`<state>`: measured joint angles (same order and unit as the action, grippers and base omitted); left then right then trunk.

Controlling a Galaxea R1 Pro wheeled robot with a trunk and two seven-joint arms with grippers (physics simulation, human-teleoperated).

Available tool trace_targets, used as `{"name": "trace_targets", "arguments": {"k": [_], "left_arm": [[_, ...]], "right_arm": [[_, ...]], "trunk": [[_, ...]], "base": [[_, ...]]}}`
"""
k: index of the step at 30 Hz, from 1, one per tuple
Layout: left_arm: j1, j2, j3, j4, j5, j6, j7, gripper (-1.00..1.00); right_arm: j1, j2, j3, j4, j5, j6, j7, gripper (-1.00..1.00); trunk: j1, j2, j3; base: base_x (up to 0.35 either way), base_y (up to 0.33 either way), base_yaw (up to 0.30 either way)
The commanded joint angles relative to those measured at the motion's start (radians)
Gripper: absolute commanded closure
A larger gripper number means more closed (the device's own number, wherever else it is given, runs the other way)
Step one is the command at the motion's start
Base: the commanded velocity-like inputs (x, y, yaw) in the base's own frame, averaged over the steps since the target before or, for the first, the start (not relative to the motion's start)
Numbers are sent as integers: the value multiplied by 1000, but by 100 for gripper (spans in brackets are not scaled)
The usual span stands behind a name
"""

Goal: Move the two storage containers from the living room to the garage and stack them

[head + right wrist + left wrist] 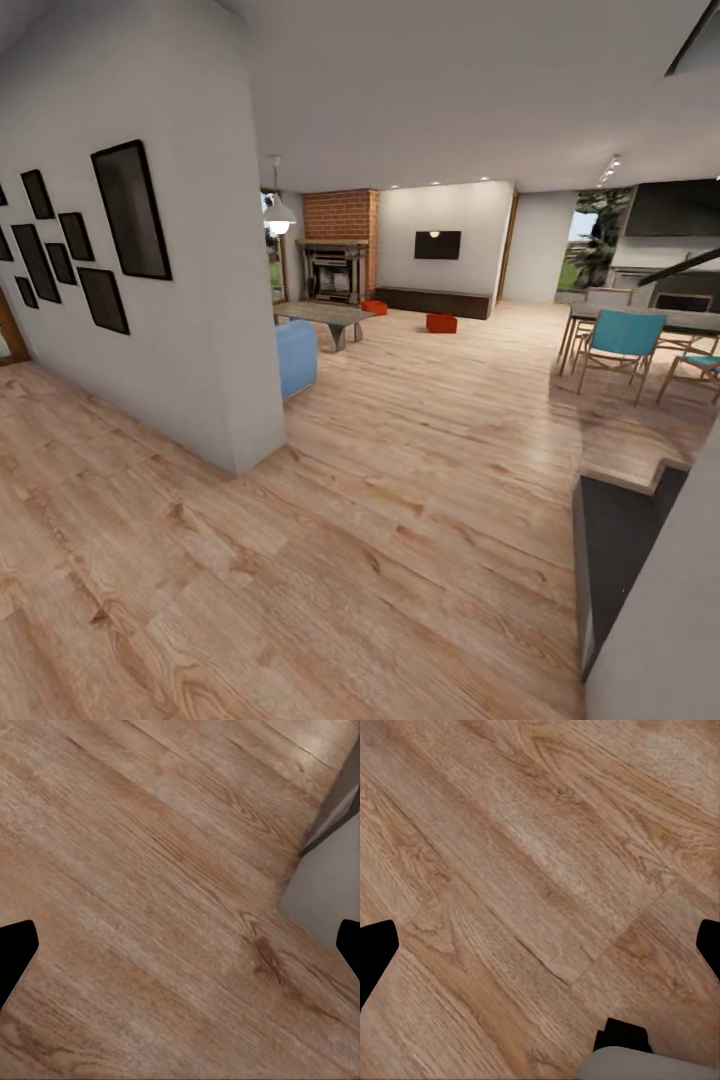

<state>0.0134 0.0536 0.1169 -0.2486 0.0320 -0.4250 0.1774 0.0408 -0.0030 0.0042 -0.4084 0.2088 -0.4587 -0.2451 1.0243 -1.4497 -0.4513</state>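
Two orange-red open-top storage bins, one (374, 307) by the brick fireplace (341, 245) and one (441, 323) before the long dark low cabinet (433, 301), sit on the light wood plank floor (400, 480) far ahead, well apart. The left gripper (540, 949) and right gripper (180, 949) point down at bare planks with jaws spread wide, holding nothing. Neither arm seems nearer; I judge the base must drive forward first.

orange-red containers (441, 323) — blue sofa (296, 358)

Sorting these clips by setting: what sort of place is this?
Likely a home's open living and dining area: a brick fireplace, a wall TV and dining chairs on wood floor. Two orange bins sit far off.
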Motion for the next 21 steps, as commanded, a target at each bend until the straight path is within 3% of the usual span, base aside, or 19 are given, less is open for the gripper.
{"name": "trace_targets", "arguments": {"k": [1, 6, 21], "left_arm": [[0, 0, -1, -1, 3, -1, 1, -100], [0, -1, 0, -1, 3, -1, 1, -100], [0, -3, 0, -1, 3, -1, 1, -100]], "right_arm": [[0, 0, 0, -1, 11, 2, -8, -100], [0, 0, 0, -1, 11, 2, -8, -100], [-1, 0, 0, -1, 11, 2, -8, -100]], "trunk": [[1, 0, -1], [1, 0, -2], [1, 0, -15]], "base": [[311, 13, 0], [312, 4, -63], [313, 4, -178]]}}
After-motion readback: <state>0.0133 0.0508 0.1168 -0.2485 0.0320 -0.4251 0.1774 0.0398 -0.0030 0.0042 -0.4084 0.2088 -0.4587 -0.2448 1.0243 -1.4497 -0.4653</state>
